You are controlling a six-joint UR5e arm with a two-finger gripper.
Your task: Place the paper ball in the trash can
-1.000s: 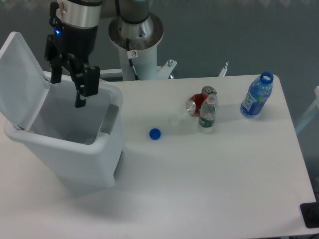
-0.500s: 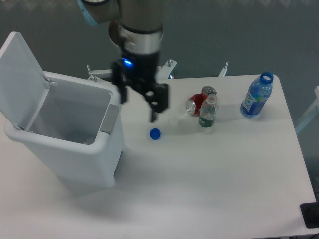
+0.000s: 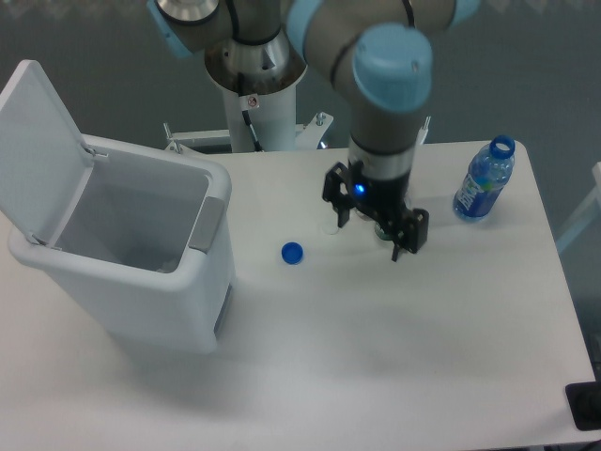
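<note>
The trash can (image 3: 160, 305) is a white bin at the left of the table, with its lid (image 3: 36, 150) swung up and back. Its inside looks bare as far as I can see. The paper ball does not show anywhere in view. My gripper (image 3: 375, 225) hangs well above the middle right of the table, far from the bin. Its fingers stand apart with nothing between them. The arm covers the spot under it.
A blue bottle cap (image 3: 292, 252) lies on the table between bin and gripper. A blue plastic bottle (image 3: 484, 180) stands at the back right. The robot's white base column (image 3: 258, 103) stands behind the table.
My gripper has swung from above the open bin rightward across the table, past the blue cap. It now covers the red can and small bottle seen earlier.
</note>
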